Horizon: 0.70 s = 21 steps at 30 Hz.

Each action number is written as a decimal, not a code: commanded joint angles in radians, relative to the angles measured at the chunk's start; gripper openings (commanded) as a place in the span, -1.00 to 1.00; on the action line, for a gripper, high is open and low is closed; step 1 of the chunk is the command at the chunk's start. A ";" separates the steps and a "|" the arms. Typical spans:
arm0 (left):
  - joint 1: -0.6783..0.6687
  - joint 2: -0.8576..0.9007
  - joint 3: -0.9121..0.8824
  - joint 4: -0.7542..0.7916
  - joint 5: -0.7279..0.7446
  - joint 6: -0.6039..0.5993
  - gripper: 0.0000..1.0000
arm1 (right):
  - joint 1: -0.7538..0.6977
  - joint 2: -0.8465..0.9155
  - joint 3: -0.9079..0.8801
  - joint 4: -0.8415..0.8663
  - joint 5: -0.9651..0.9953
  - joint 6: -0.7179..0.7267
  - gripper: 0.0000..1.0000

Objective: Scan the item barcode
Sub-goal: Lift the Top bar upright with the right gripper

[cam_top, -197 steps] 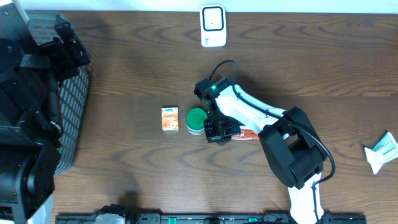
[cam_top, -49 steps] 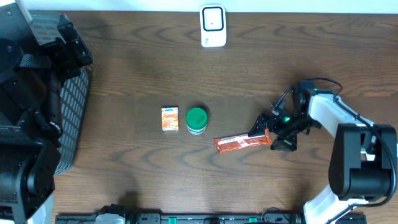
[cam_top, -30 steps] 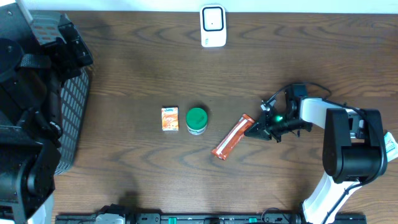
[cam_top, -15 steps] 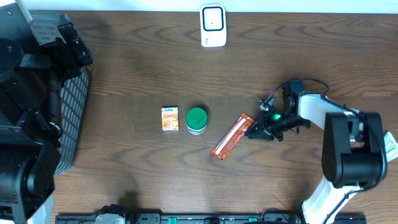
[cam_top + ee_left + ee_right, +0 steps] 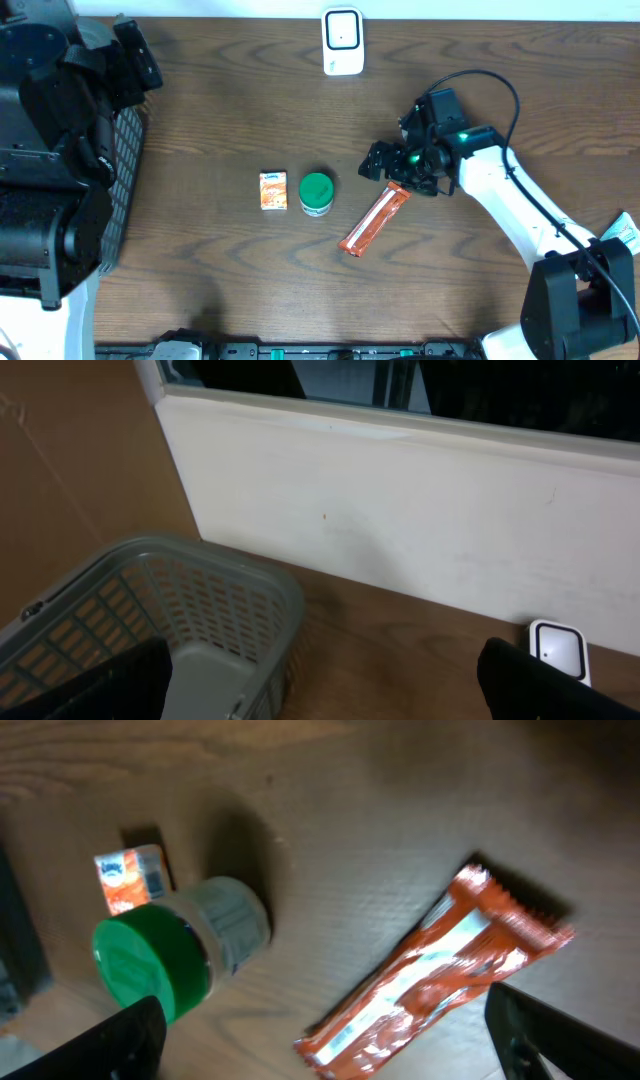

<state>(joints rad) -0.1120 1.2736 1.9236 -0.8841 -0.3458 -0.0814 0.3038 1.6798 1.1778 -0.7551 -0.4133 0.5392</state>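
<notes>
An orange wrapped bar (image 5: 375, 222) lies diagonally on the brown table, free of any grip. My right gripper (image 5: 395, 170) hovers open just above its upper end. In the right wrist view the bar (image 5: 440, 975) lies between and below the spread fingers of the right gripper (image 5: 335, 1045), and nothing is held. The white scanner (image 5: 342, 42) stands at the table's far edge. My left gripper (image 5: 323, 690) is open and empty over the table beside the grey basket (image 5: 200, 590), with the scanner (image 5: 560, 650) ahead on its right.
A green-lidded jar (image 5: 317, 193) and a small orange box (image 5: 273, 190) sit left of the bar. The mesh basket (image 5: 125, 170) stands at the left under my left arm (image 5: 60, 120). A white packet (image 5: 615, 240) lies at the right edge.
My right gripper opened and let go of the bar, then moved away up and forward. The bar stays diagonal on the table. The left arm shifted slightly.
</notes>
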 commanded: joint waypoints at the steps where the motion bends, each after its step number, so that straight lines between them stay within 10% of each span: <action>1: 0.004 -0.009 -0.005 0.008 -0.003 -0.010 0.96 | 0.032 0.046 0.036 -0.096 0.111 0.309 0.74; 21: 0.004 -0.008 -0.005 -0.020 -0.003 -0.010 0.96 | 0.167 0.538 0.701 -0.753 0.327 0.571 0.41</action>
<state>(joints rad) -0.1120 1.2716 1.9236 -0.9005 -0.3458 -0.0814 0.4500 2.1612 1.8370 -1.4899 -0.1074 1.0805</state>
